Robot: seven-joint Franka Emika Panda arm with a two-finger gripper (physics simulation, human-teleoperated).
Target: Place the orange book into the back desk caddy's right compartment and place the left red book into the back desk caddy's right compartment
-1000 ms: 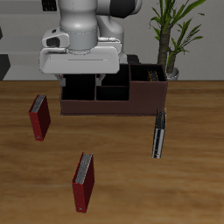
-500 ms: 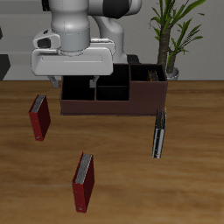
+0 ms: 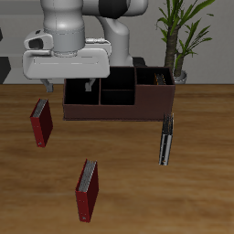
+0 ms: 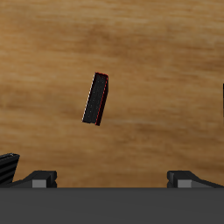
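Observation:
My gripper [image 3: 67,85] hangs open and empty, high above the end of the back desk caddy [image 3: 114,111] farthest from the plant; in the wrist view its gripper [image 4: 114,179] also holds nothing. The left red book [image 3: 87,190] stands upright near the caddy's end farthest from the plant. A thin orange strip [image 3: 158,79] shows at the top of the caddy's wide end beside the plant, too small to tell if it is the orange book. I cannot tell which wide end is the right compartment. The wrist view shows one red-rimmed book [image 4: 96,98] on the wood; which red book it is I cannot tell.
Another red book [image 3: 39,122] stands near the table's front edge. A thin black book [image 3: 165,139] lies in front of the caddy's other end. A potted plant [image 3: 178,37] stands behind the caddy.
My open gripper has moved sideways along the caddy, away from the plant, at about the same height. The books have not moved.

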